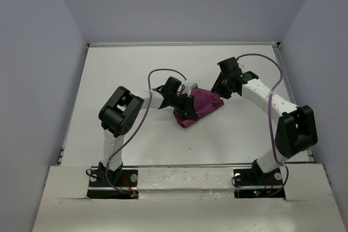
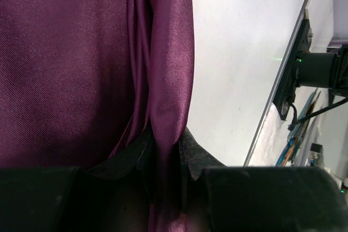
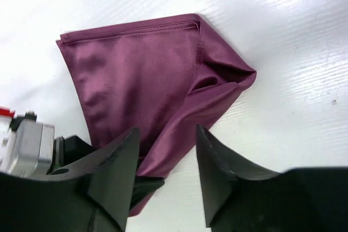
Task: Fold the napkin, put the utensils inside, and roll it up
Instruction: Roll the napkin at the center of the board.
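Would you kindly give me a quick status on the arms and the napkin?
Left gripper shut on a fold of the napkin. Right gripper open over it, empty. Napkin bunched on the table. No cutlery in view.

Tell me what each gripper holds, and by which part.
The left gripper pinches the napkin by a bunched fold at its edge. The right gripper is open above the napkin, holding nothing.

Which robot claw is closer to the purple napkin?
Left. The left claw is shut on a fold of the napkin, touching it. The right claw hangs open just above the napkin's other end, gripping nothing.
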Tool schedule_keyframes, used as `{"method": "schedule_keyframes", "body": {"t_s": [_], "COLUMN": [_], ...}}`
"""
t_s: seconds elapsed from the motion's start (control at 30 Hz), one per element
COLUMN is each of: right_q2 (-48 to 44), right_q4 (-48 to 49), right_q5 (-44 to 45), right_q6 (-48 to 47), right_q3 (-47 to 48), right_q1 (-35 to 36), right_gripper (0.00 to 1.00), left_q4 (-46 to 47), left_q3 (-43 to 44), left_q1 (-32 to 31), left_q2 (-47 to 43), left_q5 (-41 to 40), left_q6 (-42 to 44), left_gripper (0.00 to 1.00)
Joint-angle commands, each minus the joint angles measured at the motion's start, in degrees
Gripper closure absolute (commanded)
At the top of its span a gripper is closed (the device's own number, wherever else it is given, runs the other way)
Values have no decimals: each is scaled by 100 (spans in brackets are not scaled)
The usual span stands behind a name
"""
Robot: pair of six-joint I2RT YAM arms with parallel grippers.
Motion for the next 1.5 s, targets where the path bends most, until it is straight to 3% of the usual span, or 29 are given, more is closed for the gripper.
{"method": "schedule_keyframes", "body": {"t_s": [0.0, 0.13, 0.23, 0.6, 1.1, 1.13, 1.17, 1.23, 1.37, 1.47], "right_q2": [-271, -315, -245, 458, 1214, 1240, 1301, 1363, 1451, 1487], "right_q4": [38, 372, 636, 1243, 1525, 1516, 1516, 1498, 1472, 1410], "right_q5": [73, -243, -437, -798, -508, -499, -482, -490, -490, -482], "right_q6": [-108, -64, -11, 41, 68, 68, 68, 59, 24, 6], "right_q3": [-196, -626, -820, -838, -970, -1013, -1031, -1058, -1040, -970], "right_q1": [-22, -22, -22, -22, -22, -22, -22, -22, -22, -22], "right_gripper": [64, 87, 94, 97, 99, 99, 99, 99, 99, 99], "left_q4": [-127, -109, -57, 198, 225, 164, 120, -108, -811, -1444], "left_q3": [279, 262, 201, -63, -204, -204, -213, -187, 50, 358], "left_q1": [91, 118, 179, 276, 276, 276, 276, 276, 276, 258], "left_q2": [228, 360, 422, 387, 352, 317, 273, 71, -421, -938], "left_q5": [398, 363, 284, 152, 222, 187, 143, -136, -891, -1648], "left_q6": [-255, -361, -458, -739, -599, -546, -502, -266, 341, 815], "left_gripper": [100, 100, 100, 100, 100, 94, 82, 49, 26, 23]}}
